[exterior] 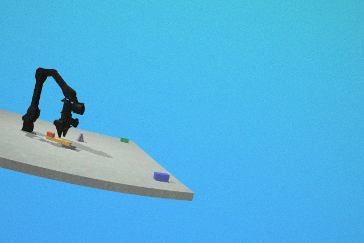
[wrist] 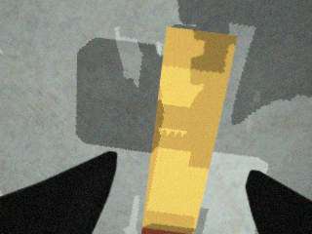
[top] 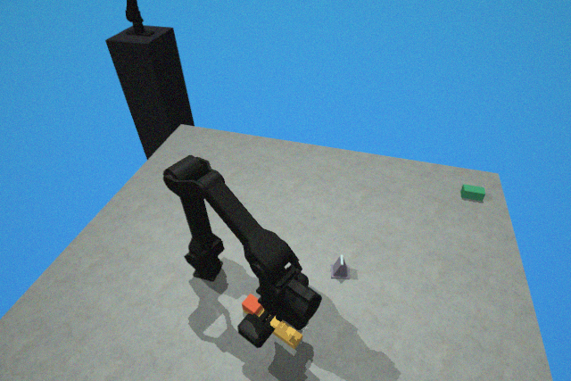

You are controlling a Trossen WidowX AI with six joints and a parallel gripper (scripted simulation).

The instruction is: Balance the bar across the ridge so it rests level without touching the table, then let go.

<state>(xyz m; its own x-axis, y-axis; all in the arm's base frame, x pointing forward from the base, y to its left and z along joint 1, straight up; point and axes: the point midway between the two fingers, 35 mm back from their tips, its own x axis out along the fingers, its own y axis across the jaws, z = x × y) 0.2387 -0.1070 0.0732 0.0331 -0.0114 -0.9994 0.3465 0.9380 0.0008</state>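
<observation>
Gripper (wrist: 177, 182) spread above the bar (wrist: 187, 132).
The bar lies flat on the table (top: 392, 229), fingers either side, ridge (top: 341, 268) well apart.

Green block (top: 472, 192), blue block (exterior: 161, 176)
</observation>
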